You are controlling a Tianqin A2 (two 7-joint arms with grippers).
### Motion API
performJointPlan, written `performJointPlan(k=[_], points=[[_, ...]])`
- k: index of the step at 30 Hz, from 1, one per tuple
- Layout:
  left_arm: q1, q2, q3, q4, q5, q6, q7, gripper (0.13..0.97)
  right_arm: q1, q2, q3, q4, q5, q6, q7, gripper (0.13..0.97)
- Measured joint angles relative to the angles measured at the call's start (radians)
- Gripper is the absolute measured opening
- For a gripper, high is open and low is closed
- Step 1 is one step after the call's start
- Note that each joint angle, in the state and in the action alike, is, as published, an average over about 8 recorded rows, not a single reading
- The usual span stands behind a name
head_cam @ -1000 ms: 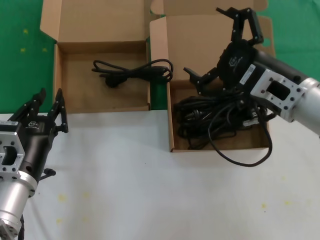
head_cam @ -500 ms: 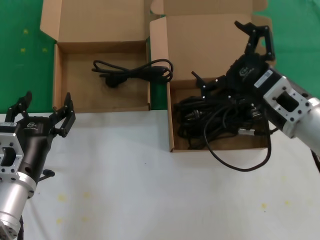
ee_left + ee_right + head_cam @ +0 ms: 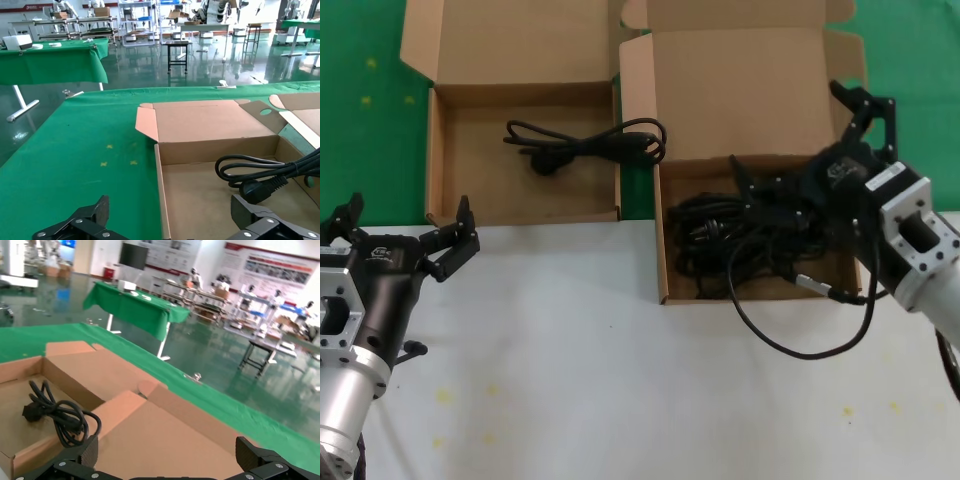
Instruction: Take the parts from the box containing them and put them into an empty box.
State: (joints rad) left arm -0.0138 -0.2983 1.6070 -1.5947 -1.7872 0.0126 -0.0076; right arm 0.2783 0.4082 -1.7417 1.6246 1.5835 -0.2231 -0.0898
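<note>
I see the right gripper (image 3: 810, 140) spread wide over the tangled black rubbery power cords (image 3: 750, 235) in the brown holed-flap cardboard box (image 3: 740, 90); its tall lid stands behind. One cord (image 3: 585, 143) lies partly in the plain-lidded box (image 3: 435, 150). Left gripper (image 3: 400, 228) spread, still opening at the white table (image 3: 620, 380) edge

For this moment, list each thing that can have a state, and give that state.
Left box: lid open, one cord partly inside.
Cord: lies loosely looped across the left box's right wall, free of both grippers.
Right box: lid open, holds a tangled pile of cords.
Cord pile: in the right box, one loop hanging over the front wall.
Left gripper: open, empty, over the table.
Right gripper: open, over the cord pile.
</note>
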Motion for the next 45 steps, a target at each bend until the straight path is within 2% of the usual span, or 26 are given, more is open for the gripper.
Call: performJointPlan(k=[4,13,22,32,45], points=[[0.002,0.0,-0.001,-0.001,-0.001,-0.001,0.001,0.826,-0.031,-0.012,0.016,-0.003,0.024,0.025,0.01,0.966],[0.005,-0.001,-0.003,-0.002,-0.005,-0.005,0.003,0.928,-0.102,-0.04,0.052,-0.009,0.079,0.081,0.033,0.966],[0.009,-0.001,-0.004,-0.003,-0.008,-0.008,0.005,0.966,-0.172,-0.067,0.087,-0.015,0.134,0.138,0.055,0.966],[0.012,-0.001,-0.006,-0.005,-0.011,-0.011,0.007,0.966,-0.245,-0.095,0.125,-0.022,0.19,0.196,0.079,0.966],[0.013,-0.002,-0.007,-0.005,-0.012,-0.012,0.007,0.966,-0.259,-0.101,0.132,-0.023,0.201,0.207,0.083,0.966]])
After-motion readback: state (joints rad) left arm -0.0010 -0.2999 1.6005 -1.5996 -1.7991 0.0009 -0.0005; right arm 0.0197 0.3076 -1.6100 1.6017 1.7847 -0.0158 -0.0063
